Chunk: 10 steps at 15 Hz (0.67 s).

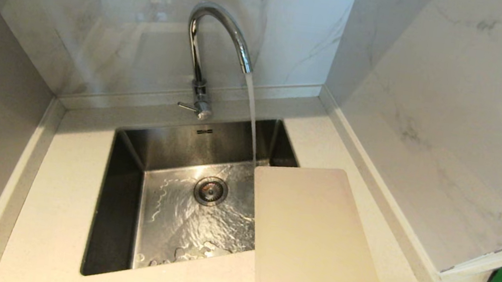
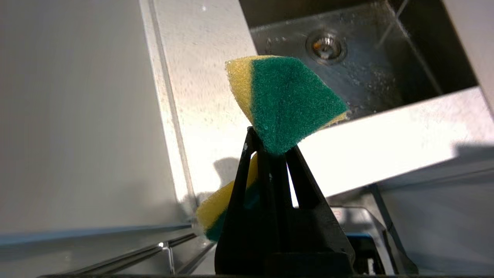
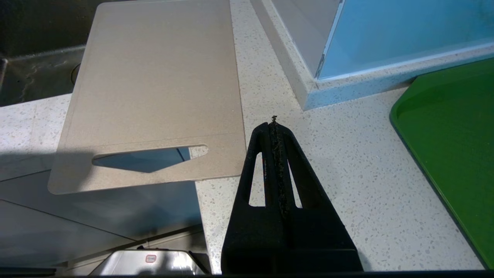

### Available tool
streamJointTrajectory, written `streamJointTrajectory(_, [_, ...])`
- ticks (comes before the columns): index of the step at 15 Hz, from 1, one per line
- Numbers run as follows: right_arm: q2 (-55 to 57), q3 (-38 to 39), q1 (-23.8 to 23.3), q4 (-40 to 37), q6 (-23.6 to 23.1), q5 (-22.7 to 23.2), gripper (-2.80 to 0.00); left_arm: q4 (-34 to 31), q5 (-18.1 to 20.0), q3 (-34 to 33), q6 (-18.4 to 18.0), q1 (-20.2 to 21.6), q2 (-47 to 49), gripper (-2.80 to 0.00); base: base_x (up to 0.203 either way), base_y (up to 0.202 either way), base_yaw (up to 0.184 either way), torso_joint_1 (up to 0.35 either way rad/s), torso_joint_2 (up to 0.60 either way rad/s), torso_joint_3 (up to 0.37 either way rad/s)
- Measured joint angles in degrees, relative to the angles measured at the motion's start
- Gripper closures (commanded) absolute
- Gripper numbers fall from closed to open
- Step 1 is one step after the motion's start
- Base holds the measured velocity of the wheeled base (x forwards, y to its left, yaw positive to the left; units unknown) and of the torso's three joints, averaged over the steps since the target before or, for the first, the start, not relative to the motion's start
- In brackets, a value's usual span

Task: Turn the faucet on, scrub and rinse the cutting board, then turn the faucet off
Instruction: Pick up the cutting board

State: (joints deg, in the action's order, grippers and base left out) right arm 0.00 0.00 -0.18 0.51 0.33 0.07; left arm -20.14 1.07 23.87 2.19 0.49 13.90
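We think the first step is done: water runs from the faucet (image 1: 218, 36) at the back edge of the sink (image 1: 121, 202) and falls in a thin stream into the basin, close to the far corner of the cutting board (image 1: 310, 239). Scrubbing, rinsing and turning the water off all look left to do.

On the left, our left pincer (image 2: 272, 148) is clenched on a sponge (image 2: 287, 106), yellow and green, squeezed in the middle. It hangs over the front of the tabletop (image 2: 200, 77), on the left side of the sink, apart from the board.

The board lies flat on the tabletop to the right of the sink, with its left edge sticking out over the basin. It is cream, plain and looks dry. Its slot handle (image 3: 150, 158) hangs past the tabletop's front edge.

On the right, our right pincer (image 3: 274, 123) is clenched on nothing, just beside the board's handle end.
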Motion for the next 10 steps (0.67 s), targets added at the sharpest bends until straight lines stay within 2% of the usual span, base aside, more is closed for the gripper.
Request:
streamJointTrajectory(7, [0.0, 0.0, 0.0, 0.0, -0.02, 0.0, 0.0, 8.57, -0.27, -15.68, -4.45, -0.73, -10.56, 0.0, 0.0, 0.0, 0.0, 0.0, 0.0, 0.0])
streamJointTrajectory(10, [0.0, 0.0, 0.0, -0.05, -0.01, 0.01, 0.0, 19.46, -0.08, -22.44, -6.13, -0.7, -13.11, 0.0, 0.0, 0.0, 0.0, 0.0, 0.0, 0.0])
